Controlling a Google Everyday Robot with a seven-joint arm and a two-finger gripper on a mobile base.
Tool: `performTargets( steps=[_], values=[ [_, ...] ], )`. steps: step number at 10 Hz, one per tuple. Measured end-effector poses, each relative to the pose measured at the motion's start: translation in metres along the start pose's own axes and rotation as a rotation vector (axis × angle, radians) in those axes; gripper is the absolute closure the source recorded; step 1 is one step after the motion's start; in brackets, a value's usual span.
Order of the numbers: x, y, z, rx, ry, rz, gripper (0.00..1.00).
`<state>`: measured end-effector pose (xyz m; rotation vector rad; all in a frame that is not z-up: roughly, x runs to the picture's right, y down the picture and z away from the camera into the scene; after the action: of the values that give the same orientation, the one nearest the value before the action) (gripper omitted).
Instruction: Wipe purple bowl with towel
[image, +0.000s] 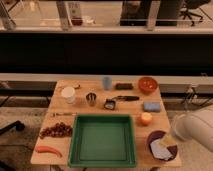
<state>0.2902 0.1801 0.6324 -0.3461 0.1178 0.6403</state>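
Note:
The purple bowl (159, 145) sits at the table's front right corner, to the right of the green tray. A white towel (160, 149) lies inside the bowl. My white arm (196, 127) reaches in from the right edge. The gripper (171, 140) is at the bowl's right rim, well above the towel, with a tan patch showing at its tip. The table's right edge is in view behind the bowl.
A green tray (104, 159) fills the front middle. An orange (145, 118), a blue sponge (151, 106) and a red bowl (148, 84) stand behind the purple bowl. Cups (68, 95), a knife (125, 98), grapes (56, 130) and a red chili (48, 149) lie further left.

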Motion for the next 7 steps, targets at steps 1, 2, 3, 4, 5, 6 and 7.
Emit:
performTargets(
  steps=[1,2,3,4,5,6,7],
  values=[
    [0.0,-0.001,0.001,0.001,0.001,0.0,0.21],
    [0.001,0.0,0.004,-0.005,-0.001,0.002,0.27],
    [0.002,0.006,0.011,-0.017,-0.006,-0.001,0.36],
    [0.003,0.009,0.016,-0.02,-0.006,-0.006,0.39],
    [0.001,0.01,0.022,-0.02,-0.008,-0.008,0.39],
    [-0.004,0.008,0.023,-0.02,-0.011,-0.011,0.39],
    [-0.004,0.005,0.02,-0.018,-0.008,-0.012,0.41]
  ],
)
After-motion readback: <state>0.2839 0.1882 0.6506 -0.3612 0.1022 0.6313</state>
